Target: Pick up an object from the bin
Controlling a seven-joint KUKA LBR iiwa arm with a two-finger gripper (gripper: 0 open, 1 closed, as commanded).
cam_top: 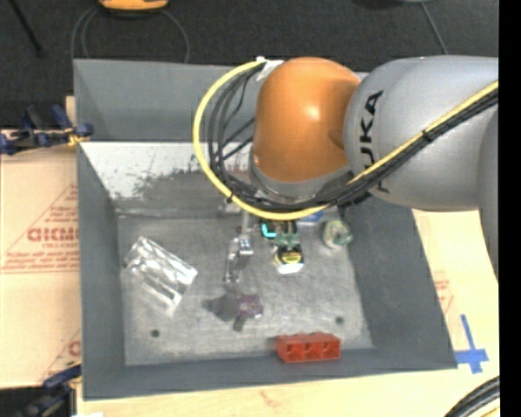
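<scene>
Pincer [238, 266] hangs near the middle of the grey bin [100, 259]; whether it is open or closed cannot be told. Just nearward of it on the floor lies a small dark thing [237, 307], flat and irregular, with a purplish tinge. A white-and-yellow piece [287, 259] lies beside the pincer, clear crumpled plastic [161, 272] further left, and a red brick [308, 347] by the near wall.
</scene>
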